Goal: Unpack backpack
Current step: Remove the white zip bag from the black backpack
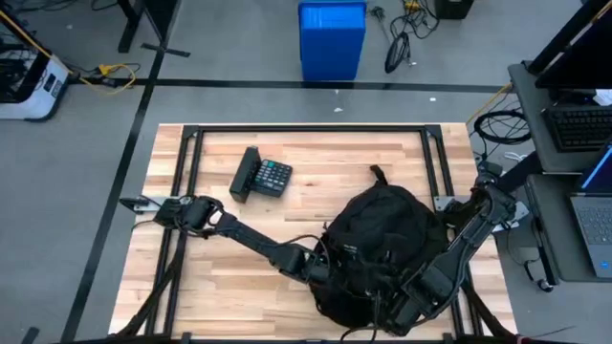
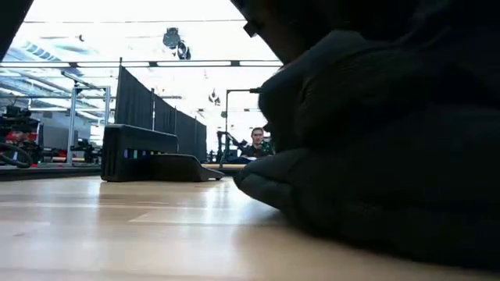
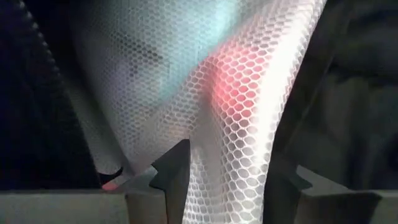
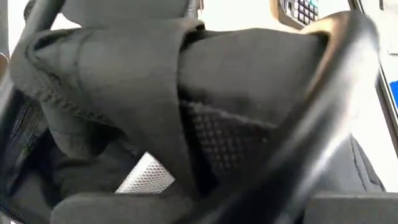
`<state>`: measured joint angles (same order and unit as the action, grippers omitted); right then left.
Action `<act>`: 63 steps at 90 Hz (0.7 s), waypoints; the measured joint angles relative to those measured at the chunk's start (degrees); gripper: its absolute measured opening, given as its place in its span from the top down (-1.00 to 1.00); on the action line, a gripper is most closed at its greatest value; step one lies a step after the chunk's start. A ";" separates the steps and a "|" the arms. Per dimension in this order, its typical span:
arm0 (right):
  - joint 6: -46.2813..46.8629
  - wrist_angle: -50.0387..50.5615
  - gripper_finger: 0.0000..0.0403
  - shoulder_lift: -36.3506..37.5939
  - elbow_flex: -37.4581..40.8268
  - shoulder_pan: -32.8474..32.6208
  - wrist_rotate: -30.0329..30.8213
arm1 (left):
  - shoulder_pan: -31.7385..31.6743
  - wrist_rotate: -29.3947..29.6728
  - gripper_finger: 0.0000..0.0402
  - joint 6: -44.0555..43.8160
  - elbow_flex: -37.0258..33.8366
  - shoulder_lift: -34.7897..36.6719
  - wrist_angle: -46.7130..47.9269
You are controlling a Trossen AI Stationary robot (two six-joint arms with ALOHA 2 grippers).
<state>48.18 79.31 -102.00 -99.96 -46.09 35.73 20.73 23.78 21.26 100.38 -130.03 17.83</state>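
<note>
On the wooden table [image 1: 210, 287], toward its right-front part, lies the backpack [image 1: 387, 239], black, rounded, a small loop at its far end. Both grippers are at its near end.

L gripper [image 1: 320, 268] is pushed into the bag's left side; in the left wrist view its fingers [image 3: 174, 171] stand apart w/ white honeycomb mesh [image 3: 249, 112] running down between them, just ahead of the tips. A pink-red glow shows through the mesh above the jaws, dark fabric on either side. Jaws look parted, around the mesh but not visibly clamped on it.

R gripper [image 1: 411, 304] sits at the bag's near-right edge, buried in fabric. In the right wrist view, folds of black fabric and a black strap [image 4: 323, 118] cross right in front of the jaws; a bit of silvery mesh [image 4: 146, 174] shows below the folds. Can't tell if R jaws are parted or clenched, fingers aren't clear.

Well away from both grippers, beyond the L arm, a black calculator [image 1: 262, 176] lies on the table, apart from the bag. In the low view, bag fabric fills the right side; a person [image 2: 256, 142] sits far off in the room behind.
</note>
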 joint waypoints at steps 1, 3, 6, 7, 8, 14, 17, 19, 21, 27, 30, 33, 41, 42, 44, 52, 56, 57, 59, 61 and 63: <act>-0.01 0.01 0.98 0.00 0.00 0.00 0.00 | -0.09 -0.49 0.30 0.14 0.00 -0.01 -0.23; -0.06 0.06 0.98 0.00 0.00 0.00 0.00 | -0.34 -1.42 0.30 0.27 0.00 -0.03 -0.70; -0.19 0.08 0.98 0.00 0.00 0.00 -0.02 | -0.65 -2.74 0.30 0.33 0.00 -0.03 -1.26; -0.22 0.08 0.98 0.00 0.00 0.00 -0.02 | -0.74 -3.20 0.30 0.34 0.00 -0.03 -1.41; -0.24 0.08 0.98 0.00 0.00 0.00 -0.02 | -0.85 -3.63 0.30 0.37 0.00 -0.03 -1.54; -0.24 0.04 0.98 0.00 0.00 -0.01 -0.04 | -1.31 -5.63 0.30 1.55 -0.02 -0.03 -2.06; -0.24 -0.11 0.98 0.00 0.00 -0.04 -0.08 | -1.37 -5.94 0.30 2.67 -0.04 -0.03 -2.45; -0.24 -0.26 0.98 0.00 0.00 -0.06 -0.09 | -1.40 -6.03 0.30 3.57 -0.04 -0.06 -2.84; -0.26 -0.38 0.98 0.00 0.00 -0.07 -0.09 | -1.40 -6.16 0.30 4.47 -0.04 -0.10 -3.30; -0.47 -0.69 0.98 0.00 0.00 -0.15 -0.11 | -1.37 -7.64 0.30 6.74 -0.07 -0.14 -4.65; -0.56 -0.72 0.98 0.00 -0.02 -0.17 -0.15 | -1.39 -8.85 0.30 7.42 -0.09 -0.14 -5.11; -0.69 -0.72 0.98 0.00 -0.02 -0.17 -0.19 | -1.40 -9.82 0.30 7.77 -0.11 -0.14 -5.54; -0.89 -0.73 0.98 0.00 -0.04 -0.15 -0.20 | -1.44 -10.68 0.30 7.70 -0.11 -0.16 -5.80; -0.89 -0.72 0.98 0.00 -0.04 -0.15 -0.20 | -1.46 -10.74 0.30 7.63 -0.11 -0.16 -5.78; -0.89 -0.70 0.98 0.00 -0.04 -0.14 -0.20 | -1.51 -10.94 0.30 7.53 -0.11 -0.16 -5.67; -0.89 -0.58 0.98 0.00 -0.04 -0.07 -0.20 | -1.66 -11.94 0.31 6.66 -0.11 -0.16 -5.10; -0.89 -0.57 0.98 0.00 -0.04 -0.05 -0.20 | -1.66 -11.96 0.35 6.50 -0.11 -0.16 -5.23; -0.89 -0.57 0.98 0.00 -0.04 -0.06 -0.20 | -1.66 -11.97 0.36 6.49 -0.11 -0.16 -5.30; -0.89 -0.57 0.98 0.00 -0.04 -0.07 -0.17 | -1.65 -11.97 0.39 6.52 -0.11 -0.16 -5.49; -0.89 -0.57 0.98 0.00 -0.04 -0.07 -0.12 | -1.61 -11.99 0.43 6.58 -0.11 -0.16 -5.67; -0.90 -0.57 0.98 0.00 -0.04 -0.07 -0.11 | -1.60 -11.99 0.48 6.71 -0.11 -0.16 -5.88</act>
<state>47.28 78.74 -102.00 -100.01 -46.15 35.62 19.13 11.79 27.97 100.27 -130.19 11.95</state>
